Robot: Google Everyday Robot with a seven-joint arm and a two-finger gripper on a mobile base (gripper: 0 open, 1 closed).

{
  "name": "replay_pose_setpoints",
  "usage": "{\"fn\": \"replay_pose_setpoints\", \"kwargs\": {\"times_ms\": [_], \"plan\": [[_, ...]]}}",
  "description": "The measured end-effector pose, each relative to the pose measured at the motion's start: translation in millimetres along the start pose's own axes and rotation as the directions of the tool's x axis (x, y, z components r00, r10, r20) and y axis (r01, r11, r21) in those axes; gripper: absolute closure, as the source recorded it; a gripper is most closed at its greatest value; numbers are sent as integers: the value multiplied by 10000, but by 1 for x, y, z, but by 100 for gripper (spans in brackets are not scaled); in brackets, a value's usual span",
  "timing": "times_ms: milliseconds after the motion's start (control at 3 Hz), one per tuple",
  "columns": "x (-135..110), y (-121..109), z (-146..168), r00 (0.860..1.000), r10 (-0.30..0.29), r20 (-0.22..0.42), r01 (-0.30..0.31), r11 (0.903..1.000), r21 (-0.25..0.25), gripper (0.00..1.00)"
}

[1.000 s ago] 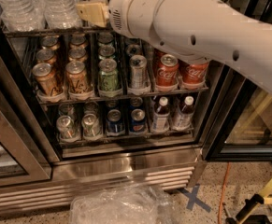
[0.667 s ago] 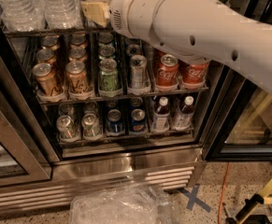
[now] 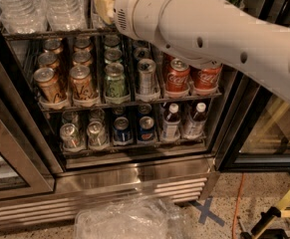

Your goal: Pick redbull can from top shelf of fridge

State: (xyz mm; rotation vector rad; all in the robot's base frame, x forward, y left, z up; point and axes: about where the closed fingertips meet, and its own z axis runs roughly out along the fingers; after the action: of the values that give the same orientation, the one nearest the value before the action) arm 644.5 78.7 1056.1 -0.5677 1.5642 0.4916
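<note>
Camera view: white arm (image 3: 209, 29) is reaching into the fridge (image 3: 134, 176) at the top shelf (image 3: 50, 33), just right of the water bottles (image 3: 35, 4). The hand (image 3: 103, 8) is hanging just above the shelf rail, mostly hidden by the wrist; it is closed, but whether it is gripping anything cannot be told. The redbull can is lying hidden behind arm and hand. Soda cans (image 3: 177, 76) are standing on the rack below.
</note>
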Motion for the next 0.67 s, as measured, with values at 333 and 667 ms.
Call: {"fn": "replay_pose_setpoints", "kwargs": {"times_ms": [333, 667], "plan": [[-2, 0, 0, 10000, 1, 0, -1, 10000, -1, 100], [-2, 2, 1, 10000, 66, -4, -66, 9999, -84, 100]]}}
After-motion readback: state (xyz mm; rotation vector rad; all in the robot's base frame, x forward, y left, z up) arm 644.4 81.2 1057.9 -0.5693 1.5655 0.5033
